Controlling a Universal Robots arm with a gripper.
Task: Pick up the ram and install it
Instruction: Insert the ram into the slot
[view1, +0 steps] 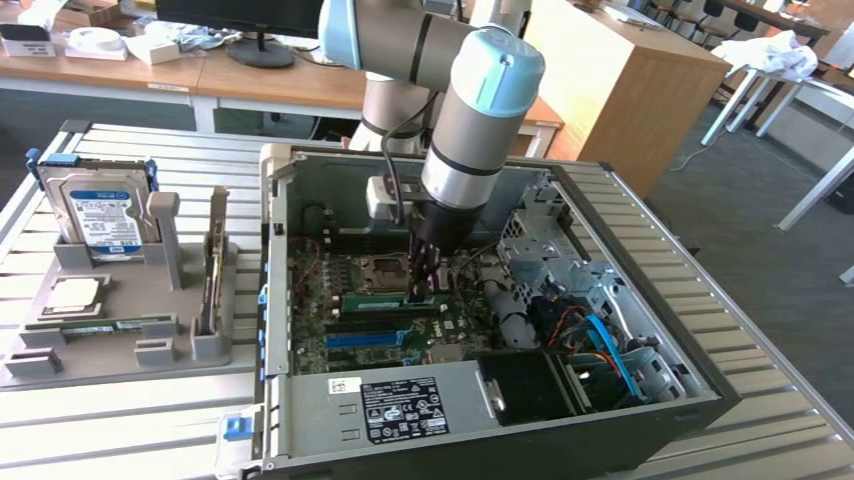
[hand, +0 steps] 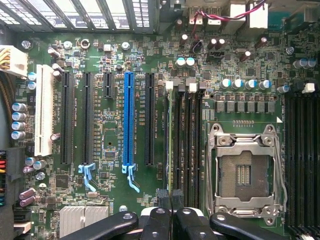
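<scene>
Ram (view1: 380, 301), a long narrow green stick, sits clamped edgewise in the gripper (hand: 169, 199).

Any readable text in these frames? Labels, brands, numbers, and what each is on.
Nothing can be quoted with confidence.
hard drive label: blue-white, print too small to read.
black label on the power supply: white marks, too small.
white sticker beside it: too small.
motherboard silkscreen beside the slots: blurred.
the ram at the slot: no legible print.
</scene>
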